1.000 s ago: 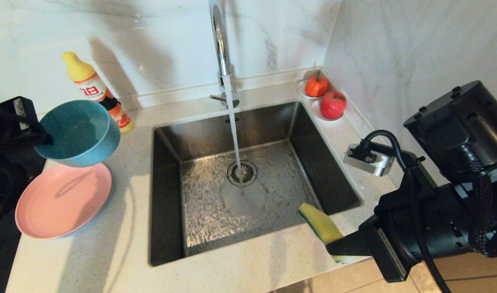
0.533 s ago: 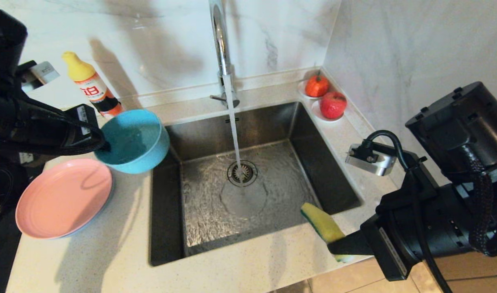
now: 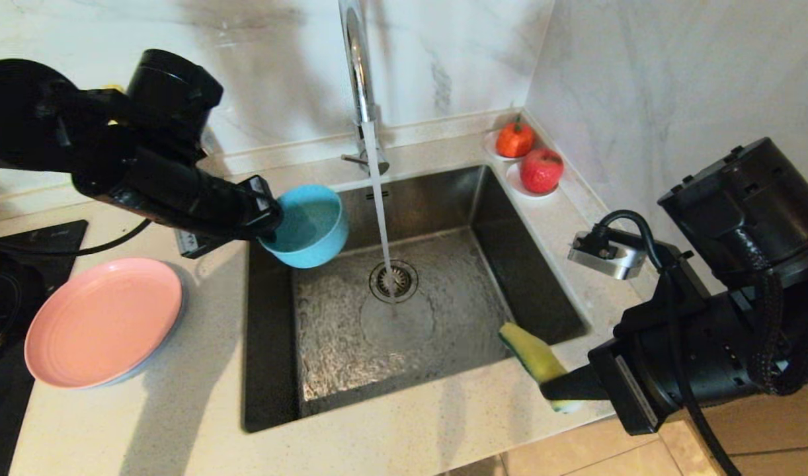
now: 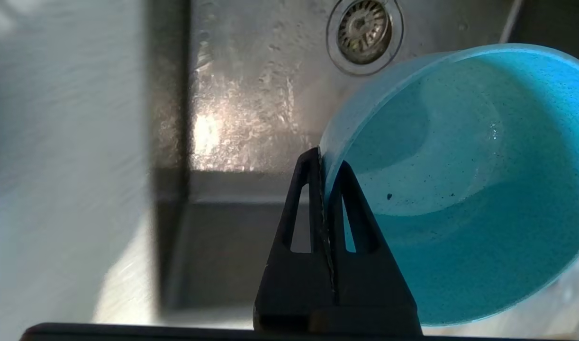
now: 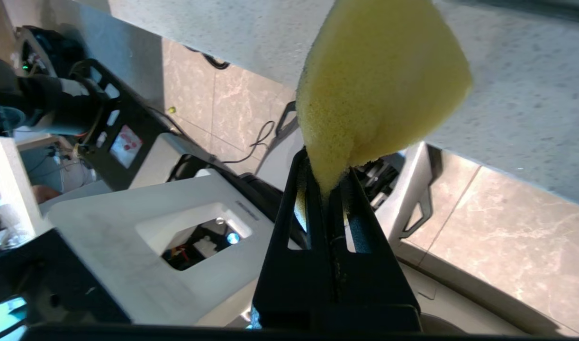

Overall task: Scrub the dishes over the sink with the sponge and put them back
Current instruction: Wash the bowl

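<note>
Teal bowl (image 3: 309,225), 1 of 1, tilted w/ mouth toward tap stream, rim pinched by left gripper (image 3: 266,218) over sink (image 3: 272,370) back-left corner. Sponge (image 3: 536,360), 1, long axis slanting up toward basin, clamped by right gripper (image 3: 555,390) at front-right edge. Pink plate (image 3: 103,320) stacked on 1 pale plate (image 3: 176,311), counter left.

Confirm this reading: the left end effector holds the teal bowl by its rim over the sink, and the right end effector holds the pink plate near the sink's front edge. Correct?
Not quite. The right end effector holds the yellow sponge, not the pink plate, which lies on the counter, as the head view shows. The left end effector does hold the teal bowl over the sink.
</note>
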